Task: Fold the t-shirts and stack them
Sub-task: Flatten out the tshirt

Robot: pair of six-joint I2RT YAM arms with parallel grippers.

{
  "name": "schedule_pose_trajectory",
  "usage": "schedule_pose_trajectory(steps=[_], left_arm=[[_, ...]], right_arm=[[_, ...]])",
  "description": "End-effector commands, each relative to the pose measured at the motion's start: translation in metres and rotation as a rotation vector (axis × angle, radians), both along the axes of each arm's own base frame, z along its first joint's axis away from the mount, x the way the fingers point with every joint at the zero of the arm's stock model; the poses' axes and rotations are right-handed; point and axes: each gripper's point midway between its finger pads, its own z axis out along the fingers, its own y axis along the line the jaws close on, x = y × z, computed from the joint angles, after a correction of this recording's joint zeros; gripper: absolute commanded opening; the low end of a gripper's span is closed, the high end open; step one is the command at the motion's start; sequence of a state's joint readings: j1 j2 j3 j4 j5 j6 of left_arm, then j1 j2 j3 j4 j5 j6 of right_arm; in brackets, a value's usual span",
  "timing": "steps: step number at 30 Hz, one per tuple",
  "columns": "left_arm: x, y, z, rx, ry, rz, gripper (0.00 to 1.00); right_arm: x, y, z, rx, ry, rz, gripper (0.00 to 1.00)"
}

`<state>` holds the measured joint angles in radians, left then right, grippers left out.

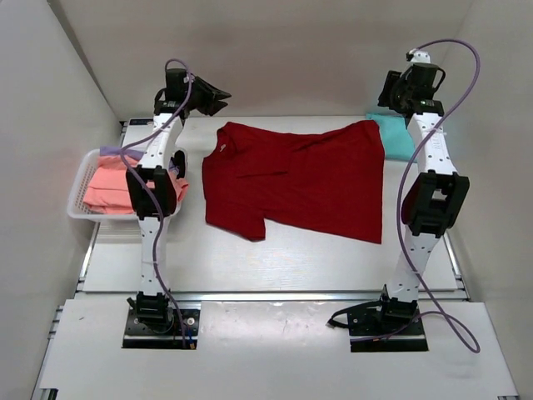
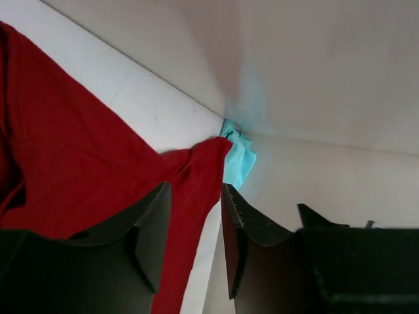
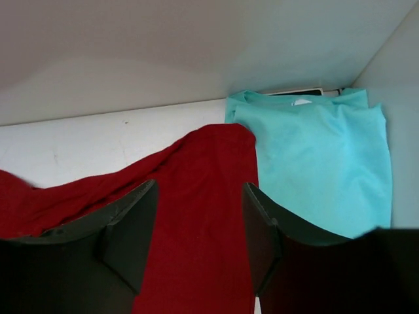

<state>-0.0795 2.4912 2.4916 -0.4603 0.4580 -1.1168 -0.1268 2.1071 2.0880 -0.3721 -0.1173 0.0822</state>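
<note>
Since dark red t-shirt (image 1: 291,179) lies spread mid-table and rumpled, expect soft, light, limp cloth that sags and drags. Pinch far edge at corners. L gripper (image 2: 195,242) and R gripper (image 3: 200,235): jaws apart, empty, above far edge. Teal t-shirt (image 1: 396,137) far right.

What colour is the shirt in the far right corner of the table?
Teal; the corner shirt shows best in the right wrist view.
</note>
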Motion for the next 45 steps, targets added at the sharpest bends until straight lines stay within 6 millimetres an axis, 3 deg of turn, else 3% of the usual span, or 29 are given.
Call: schedule_pose_trajectory(steps=[1, 2, 3, 4, 5, 6, 7, 9, 10, 11, 12, 14, 15, 17, 18, 20, 25, 29, 35, 41, 45], left_arm=[[-0.049, 0.0, 0.094, 0.037, -0.131, -0.076, 0.48], [-0.068, 0.0, 0.085, 0.059, -0.099, -0.095, 0.47], [-0.089, 0.001, 0.12, 0.058, -0.17, -0.097, 0.48], [-0.099, -0.001, 0.08, 0.059, -0.091, -0.105, 0.47], [-0.126, 0.002, 0.069, 0.057, -0.05, -0.107, 0.45], [-0.151, 0.004, 0.061, 0.065, -0.024, -0.111, 0.45], [-0.175, 0.005, 0.071, 0.086, -0.028, -0.127, 0.45], [-0.214, 0.002, 0.055, 0.132, 0.017, -0.155, 0.45], [-0.233, -0.002, 0.027, 0.156, 0.092, -0.17, 0.46], [-0.252, 0.002, 0.017, 0.186, 0.111, -0.172, 0.47], [-0.27, -0.008, 0.019, 0.216, 0.09, -0.21, 0.47], [-0.304, -0.003, -0.023, 0.324, 0.18, -0.224, 0.49], [-0.317, -0.006, -0.027, 0.377, 0.163, -0.258, 0.49], [-0.348, 0.01, -0.074, 0.494, 0.27, -0.259, 0.51], [-0.364, 0.017, -0.092, 0.52, 0.321, -0.263, 0.52], [-0.377, 0.037, -0.116, 0.564, 0.386, -0.21, 0.52], [-0.385, 0.043, -0.154, 0.633, 0.464, -0.192, 0.53], [-0.37, 0.049, -0.18, 0.683, 0.507, -0.144, 0.54], [-0.356, 0.047, -0.202, 0.727, 0.551, -0.125, 0.55], [-0.34, 0.053, -0.21, 0.745, 0.553, -0.064, 0.55], [-0.324, 0.049, -0.205, 0.751, 0.532, -0.062, 0.57]], right_arm=[[-0.029, 0.006, 0.053, -0.07, -0.063, -0.061, 0.52], [-0.041, 0.01, 0.052, -0.073, -0.05, -0.053, 0.53], [-0.047, 0.009, 0.048, -0.074, -0.034, -0.055, 0.53], [-0.063, 0.014, 0.042, -0.064, -0.012, -0.05, 0.53], [-0.079, 0.018, 0.036, -0.047, 0.007, -0.049, 0.53], [-0.095, 0.017, 0.049, -0.052, -0.02, -0.054, 0.53], [-0.111, 0.023, 0.017, -0.052, 0.051, -0.042, 0.53], [-0.142, 0.02, 0.003, -0.072, 0.068, -0.075, 0.55], [-0.163, 0.022, -0.006, -0.065, 0.083, -0.074, 0.56], [-0.183, 0.025, -0.019, -0.046, 0.121, -0.073, 0.55], [-0.195, 0.028, -0.017, -0.031, 0.119, -0.064, 0.55], [-0.222, 0.031, -0.045, -0.013, 0.19, -0.066, 0.57], [-0.232, 0.031, -0.047, -0.019, 0.189, -0.068, 0.56], [-0.248, 0.041, -0.065, 0.015, 0.218, -0.032, 0.57], [-0.253, 0.042, -0.062, 0.044, 0.206, -0.037, 0.57], [-0.263, 0.047, -0.077, 0.077, 0.237, -0.026, 0.58], [-0.281, 0.057, -0.108, 0.09, 0.341, -0.008, 0.6], [-0.291, 0.053, -0.129, 0.115, 0.411, -0.055, 0.63], [-0.301, 0.034, -0.157, 0.137, 0.507, -0.175, 0.64], [-0.307, 0.026, -0.188, 0.232, 0.577, -0.269, 0.7], [-0.311, 0.034, -0.204, 0.303, 0.613, -0.269, 0.74]])
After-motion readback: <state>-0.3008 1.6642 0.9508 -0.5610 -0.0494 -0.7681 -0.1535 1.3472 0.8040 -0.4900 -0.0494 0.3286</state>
